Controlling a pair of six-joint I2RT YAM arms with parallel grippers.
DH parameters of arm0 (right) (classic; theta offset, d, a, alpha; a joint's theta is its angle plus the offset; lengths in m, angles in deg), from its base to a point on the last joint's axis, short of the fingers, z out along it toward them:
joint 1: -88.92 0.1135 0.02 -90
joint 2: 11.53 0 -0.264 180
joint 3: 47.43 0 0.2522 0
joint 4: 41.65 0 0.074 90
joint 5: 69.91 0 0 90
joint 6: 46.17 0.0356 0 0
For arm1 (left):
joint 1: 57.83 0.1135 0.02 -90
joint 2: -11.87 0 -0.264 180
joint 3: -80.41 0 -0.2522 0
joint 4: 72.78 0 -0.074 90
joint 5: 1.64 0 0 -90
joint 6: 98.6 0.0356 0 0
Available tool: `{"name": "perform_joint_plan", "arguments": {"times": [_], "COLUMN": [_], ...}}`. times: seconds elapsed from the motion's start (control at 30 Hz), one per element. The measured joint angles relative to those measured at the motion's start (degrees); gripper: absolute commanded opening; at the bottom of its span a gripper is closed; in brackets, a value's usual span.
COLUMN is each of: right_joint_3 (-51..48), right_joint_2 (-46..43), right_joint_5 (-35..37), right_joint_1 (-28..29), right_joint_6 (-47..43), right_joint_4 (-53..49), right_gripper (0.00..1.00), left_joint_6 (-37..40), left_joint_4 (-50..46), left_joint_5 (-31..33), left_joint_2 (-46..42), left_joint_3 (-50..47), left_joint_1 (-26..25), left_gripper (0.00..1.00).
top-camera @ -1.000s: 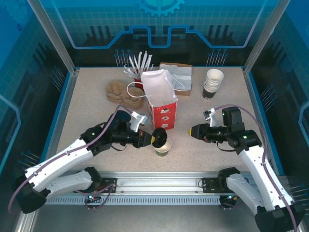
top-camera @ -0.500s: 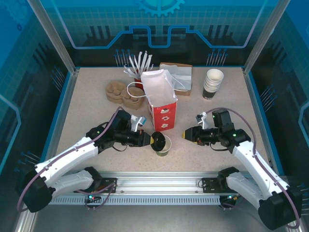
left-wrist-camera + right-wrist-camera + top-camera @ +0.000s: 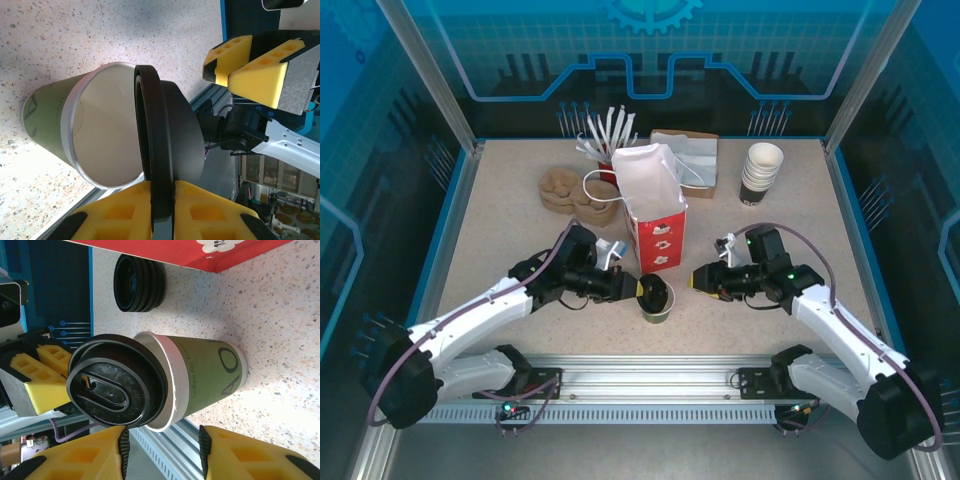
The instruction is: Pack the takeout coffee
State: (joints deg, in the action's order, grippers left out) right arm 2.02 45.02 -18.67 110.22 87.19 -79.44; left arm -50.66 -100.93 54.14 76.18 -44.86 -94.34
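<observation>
Olive-green paper coffee cup point(image 3: 658, 307), upright at the near centre of the table point(image 3: 500, 220).
We see the left gripper point(image 3: 638, 290) clamped on 1 round black plastic lid point(image 3: 655, 290), tilted over the cup's open mouth; the right gripper point(image 3: 700, 279), fingers apart, sits just beside.

Cup point(image 3: 210, 370) matt green paper — lid point(image 3: 117, 380) glossy black plastic.

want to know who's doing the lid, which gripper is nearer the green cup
Left. The left gripper is right at the cup, shut on a black lid at its rim. The right gripper sits apart, right of the cup, open.
</observation>
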Motion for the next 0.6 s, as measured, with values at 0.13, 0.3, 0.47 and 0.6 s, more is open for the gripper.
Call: {"name": "perform_joint_plan", "arguments": {"times": [0.13,0.3,0.47,0.6], "right_joint_3": [-0.1,-0.1,-0.1,-0.1], "right_joint_2": [1.8,4.2,5.6,5.6], "right_joint_5": [0.4,0.2,0.2,0.2], "right_joint_1": [1.4,3.0,3.8,4.2], "right_joint_6": [0.4,0.9,0.9,0.9], "right_joint_4": [1.6,4.2,5.4,5.8], "right_gripper": [0.49,0.54,0.54,0.54], "left_joint_6": [0.0,-0.1,0.0,0.0], "left_joint_4": [0.6,1.2,1.5,1.7], "left_joint_5": [-0.2,-1.1,-1.6,-1.6], "left_joint_2": [0.6,2.3,2.8,2.9], "left_joint_3": [-0.1,-1.1,-1.7,-1.9], "left_joint_1": [0.1,0.5,0.6,0.7], "left_gripper": [0.18,0.28,0.29,0.29]}}
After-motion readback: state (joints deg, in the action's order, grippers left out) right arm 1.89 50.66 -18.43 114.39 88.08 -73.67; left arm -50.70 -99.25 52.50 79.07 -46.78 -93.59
